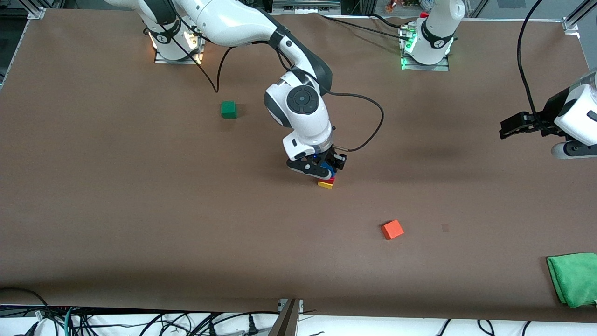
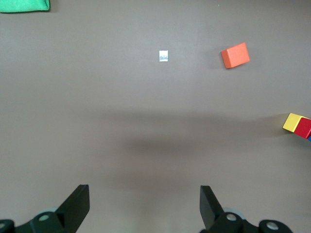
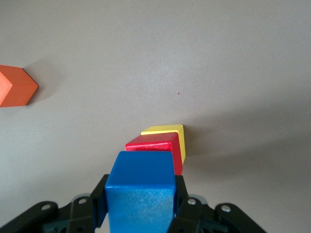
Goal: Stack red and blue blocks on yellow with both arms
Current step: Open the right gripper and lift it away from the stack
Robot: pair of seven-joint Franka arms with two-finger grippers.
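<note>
The right gripper [image 3: 141,208] has its jaws closed on the blue block [image 3: 141,191], one finger against each side face, and it holds that cube directly over the red block [image 3: 154,151]. The red block sits on the yellow block [image 3: 171,138], which rests on the table near the middle. The coming move turns on that vertical line: blue above red above yellow. In the right wrist view the blue cube's faces look squared to the red cube's; whether blue already touches red I cannot tell. These are cubes, so no long axis matters, only squareness and centring. My judgement is that the last step is a short lowering and a release.

The left gripper [image 2: 145,206] waits with its jaws spread wide and nothing between them, high over the left arm's end of the table, well apart from the stack. The right arm is plainly the one at the work.

By count: one blue, one red, one yellow, one orange cube [image 1: 392,229] lying nearer the front camera than the stack, one green cube [image 1: 228,109] farther from it toward the right arm's end, and one green cloth [image 1: 574,278] at the table's edge.
</note>
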